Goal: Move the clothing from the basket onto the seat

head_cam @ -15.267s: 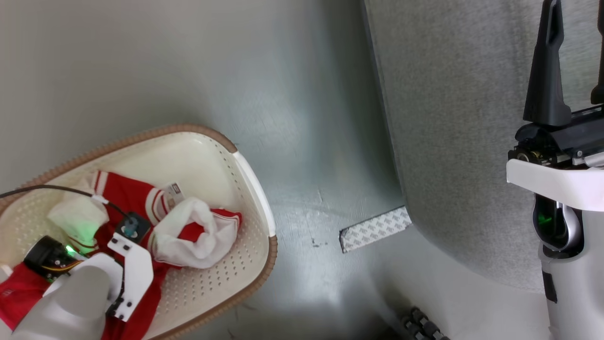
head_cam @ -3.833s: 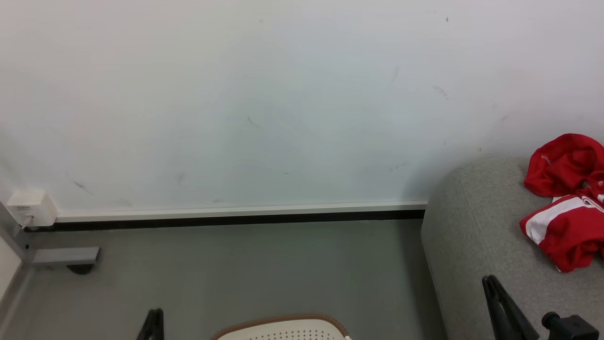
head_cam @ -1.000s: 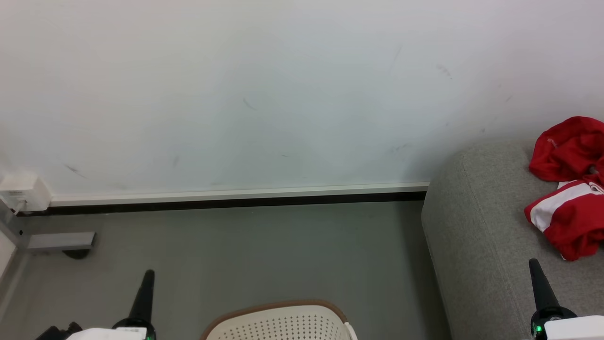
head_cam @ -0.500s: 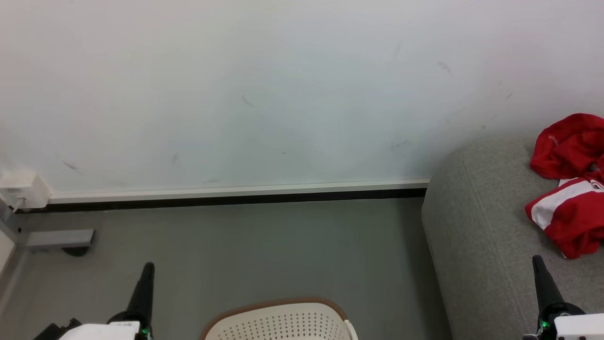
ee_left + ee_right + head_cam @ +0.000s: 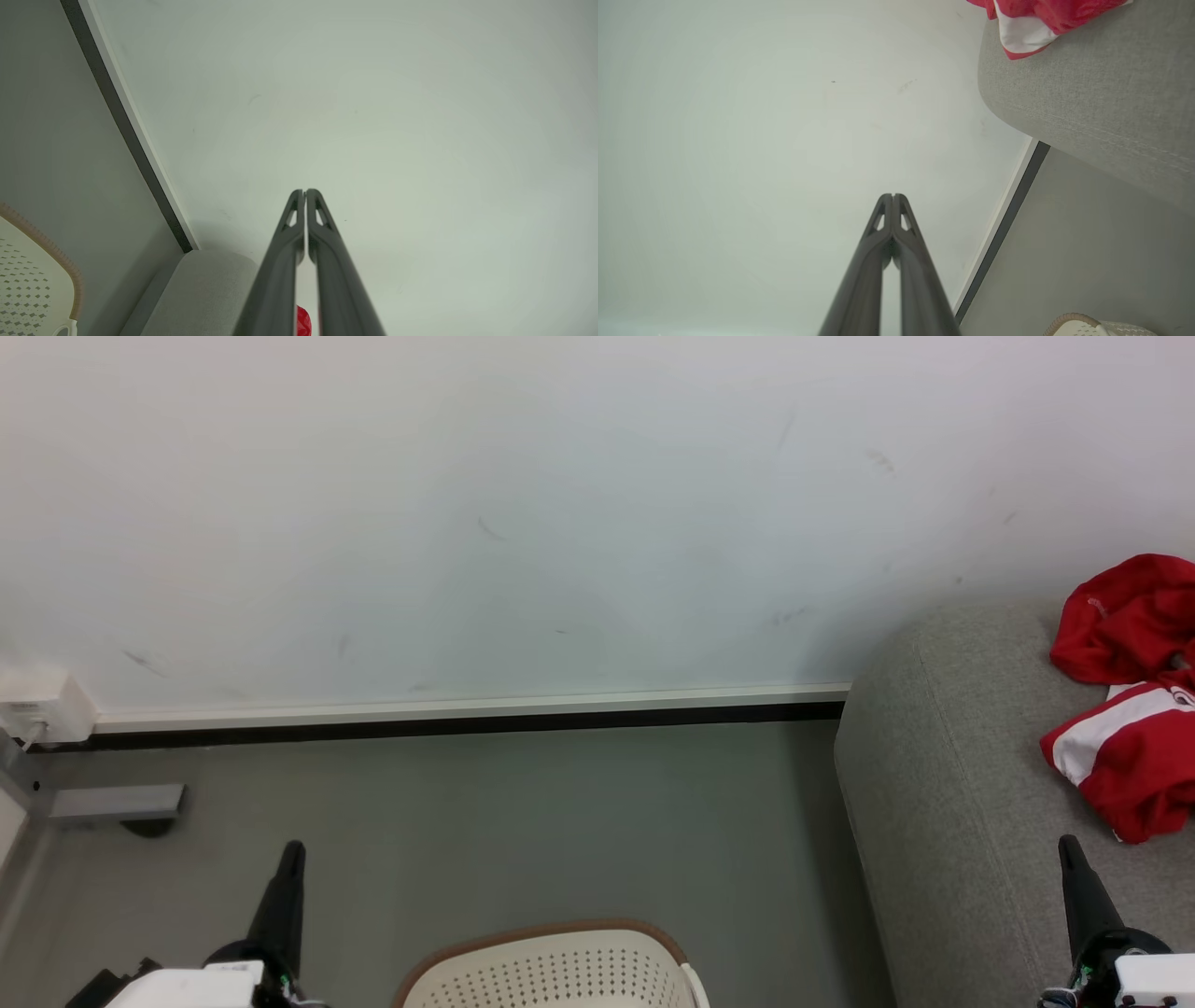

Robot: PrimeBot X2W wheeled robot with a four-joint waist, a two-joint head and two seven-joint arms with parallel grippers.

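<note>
Noted left end effector (image 5: 290,855) pressed together, empty, idle beside basket (image 5: 541,931). Cannot confirm basket emptied; interior mostly cropped. Found clothing (image 5: 1125,775) heaped on seat (image 5: 943,784), in from its end, unlikely to slide. Noted right end effector (image 5: 1070,847) likewise pressed together, empty.

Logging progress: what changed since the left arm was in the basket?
The left gripper has come up out of the basket, shut and empty; the right gripper, open then, is shut. Clothing now lies on the seat. The basket still stands on the floor beside it.
</note>
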